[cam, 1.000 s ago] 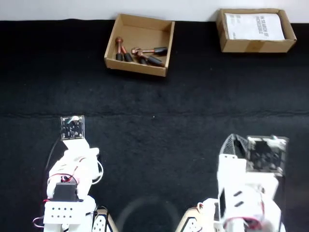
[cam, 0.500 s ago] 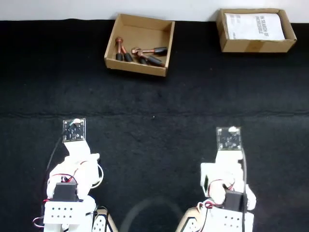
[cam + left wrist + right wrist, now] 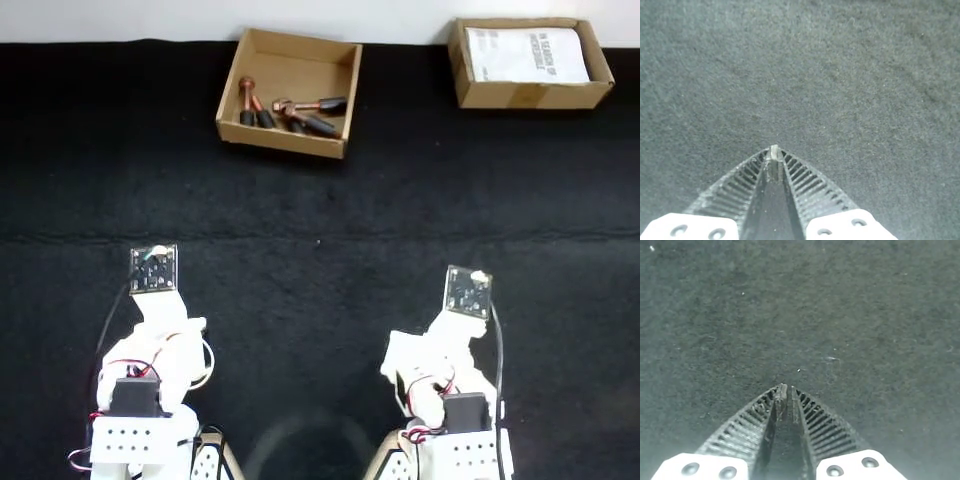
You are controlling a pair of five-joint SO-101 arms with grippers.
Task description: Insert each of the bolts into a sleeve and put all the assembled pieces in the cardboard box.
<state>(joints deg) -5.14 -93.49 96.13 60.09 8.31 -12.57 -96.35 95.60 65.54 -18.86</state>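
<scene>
The right arm has folded back toward the near edge. The right claw [image 3: 785,391] and left claw [image 3: 774,151] are clenched, empty. The assembled pieces [image 3: 296,113] lie in the cardboard box [image 3: 300,68] on the far bench [image 3: 320,200], so the task looks finished.

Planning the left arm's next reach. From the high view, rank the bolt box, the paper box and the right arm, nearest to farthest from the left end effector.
From the left end effector:
1. Right arm, beside it on the right.
2. Bolt box, ahead and slightly right.
3. Paper box, far back on the right.
</scene>
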